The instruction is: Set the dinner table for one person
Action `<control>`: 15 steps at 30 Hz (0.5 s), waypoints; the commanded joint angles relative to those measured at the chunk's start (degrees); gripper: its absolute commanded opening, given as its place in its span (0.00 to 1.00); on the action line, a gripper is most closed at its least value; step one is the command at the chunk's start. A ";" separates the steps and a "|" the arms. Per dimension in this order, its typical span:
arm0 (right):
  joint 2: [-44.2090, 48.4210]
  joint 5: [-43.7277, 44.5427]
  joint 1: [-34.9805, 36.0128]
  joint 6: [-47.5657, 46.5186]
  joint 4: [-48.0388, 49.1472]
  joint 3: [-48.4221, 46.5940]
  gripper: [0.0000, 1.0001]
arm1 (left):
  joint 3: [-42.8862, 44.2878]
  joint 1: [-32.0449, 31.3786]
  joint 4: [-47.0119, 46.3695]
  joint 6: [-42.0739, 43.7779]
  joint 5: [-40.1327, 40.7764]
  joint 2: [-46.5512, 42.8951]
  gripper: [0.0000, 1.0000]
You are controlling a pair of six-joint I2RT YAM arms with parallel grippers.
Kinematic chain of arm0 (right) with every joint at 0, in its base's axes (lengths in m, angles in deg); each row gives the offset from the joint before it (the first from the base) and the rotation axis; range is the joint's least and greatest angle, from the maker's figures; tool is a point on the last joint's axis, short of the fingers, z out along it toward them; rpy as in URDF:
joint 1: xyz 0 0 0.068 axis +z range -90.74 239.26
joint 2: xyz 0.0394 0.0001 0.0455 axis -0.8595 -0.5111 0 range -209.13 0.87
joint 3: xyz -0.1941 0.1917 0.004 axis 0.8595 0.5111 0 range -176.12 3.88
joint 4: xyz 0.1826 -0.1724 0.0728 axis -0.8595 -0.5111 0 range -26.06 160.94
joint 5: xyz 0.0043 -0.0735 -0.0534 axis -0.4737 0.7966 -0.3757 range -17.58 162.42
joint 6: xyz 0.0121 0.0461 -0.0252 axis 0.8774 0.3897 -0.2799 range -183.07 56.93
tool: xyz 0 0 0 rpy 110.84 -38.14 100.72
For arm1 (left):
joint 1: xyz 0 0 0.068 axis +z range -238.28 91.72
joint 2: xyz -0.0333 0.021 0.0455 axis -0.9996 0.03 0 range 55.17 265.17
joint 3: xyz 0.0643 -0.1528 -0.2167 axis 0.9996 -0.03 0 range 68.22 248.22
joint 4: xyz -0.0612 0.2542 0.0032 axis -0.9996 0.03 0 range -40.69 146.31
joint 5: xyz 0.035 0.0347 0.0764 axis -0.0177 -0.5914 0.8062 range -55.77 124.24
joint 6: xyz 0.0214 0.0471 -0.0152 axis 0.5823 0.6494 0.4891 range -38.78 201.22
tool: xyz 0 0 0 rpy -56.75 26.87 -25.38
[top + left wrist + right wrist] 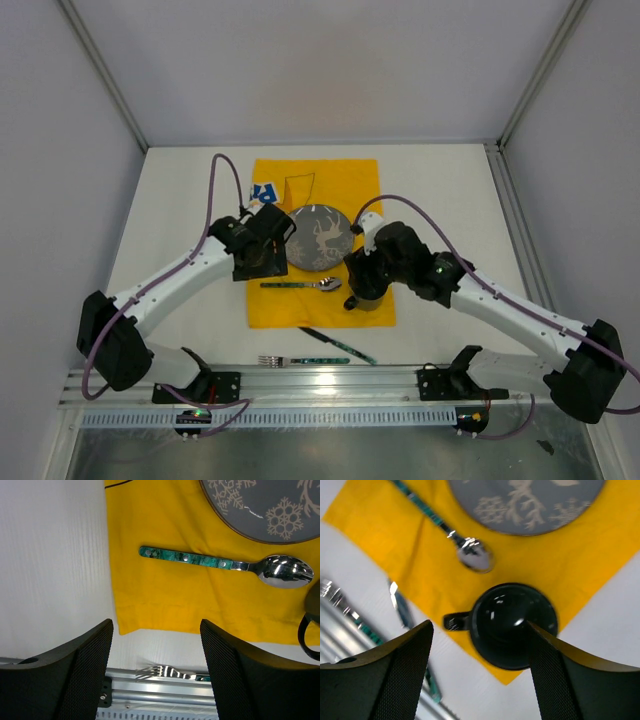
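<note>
On the table [180,200], which fills mid-frame, the yellow cloth [272,305] carries the plate [320,237], spoon [300,285] and mug [512,625]. The knife [335,346] and fork [275,360] lie at lower centre by the rail, judged unplaced. The left claw [156,625] and right claw [479,630] both gape wide and hold nothing.

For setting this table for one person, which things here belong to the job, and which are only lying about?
Belong to the job: dinner table, yellow cloth, plate, spoon, black mug, knife, fork.
Only lying about: metal rail, purple cables.
</note>
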 commanded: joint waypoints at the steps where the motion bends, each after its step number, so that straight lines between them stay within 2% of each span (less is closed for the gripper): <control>1: 5.61 -4.66 7.85 -0.05 -4.05 0.80 0.77 | 2.13 -0.14 -2.64 1.30 1.03 0.95 0.73; 7: 7.37 -9.23 15.94 2.85 -8.19 1.41 0.77 | 4.50 -0.05 -2.38 3.49 1.29 3.33 0.73; 11: 5.89 -5.20 20.51 5.66 -8.11 3.52 0.77 | 6.52 -0.05 -2.12 4.55 2.52 3.16 0.73; 15: -0.68 -0.98 24.90 8.29 -6.35 5.11 0.76 | 7.75 -0.05 -2.29 5.16 3.49 1.14 0.73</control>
